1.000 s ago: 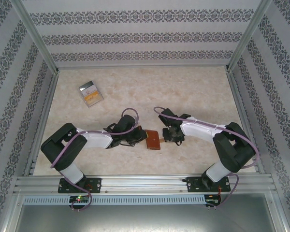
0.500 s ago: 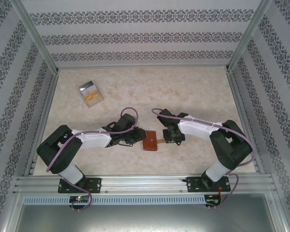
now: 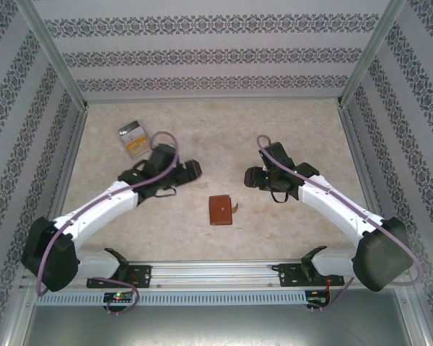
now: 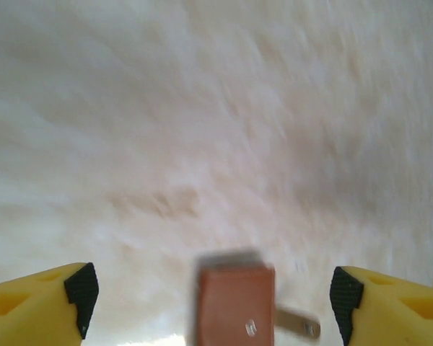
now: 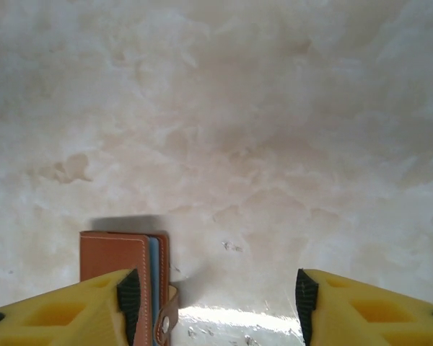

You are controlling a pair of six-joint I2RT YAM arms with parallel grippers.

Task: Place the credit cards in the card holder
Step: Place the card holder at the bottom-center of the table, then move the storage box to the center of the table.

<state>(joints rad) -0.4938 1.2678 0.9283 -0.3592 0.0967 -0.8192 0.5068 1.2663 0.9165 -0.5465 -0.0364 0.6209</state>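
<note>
1. The card holder (image 3: 220, 210) lies closed and flat on the pale marbled table (image 3: 296, 130), near the middle and towards the near edge. Its snap tab (image 3: 235, 209) sticks out to the right.
2. The left gripper (image 3: 192, 169) hangs to the far left of the card holder and apart from it. In the left wrist view its yellow, black-padded fingers (image 4: 81, 288) stand wide apart with nothing held between them. The card holder (image 4: 234, 303) shows blurred at the lower edge, between the two fingers and down on the table.
3. The right gripper (image 3: 251, 176) hangs to the far right of the card holder, also clear of it. In the right wrist view its fingers (image 5: 128, 295) are parted and grip nothing. The card holder (image 5: 115, 252) lies on the table, partly hidden behind one finger.
4. A light blue card (image 5: 153, 270) shows edge-on inside the folded holder.
5. A small case (image 3: 135, 138) with grey and tan showing lies at the far left, just beyond the left arm.
</note>
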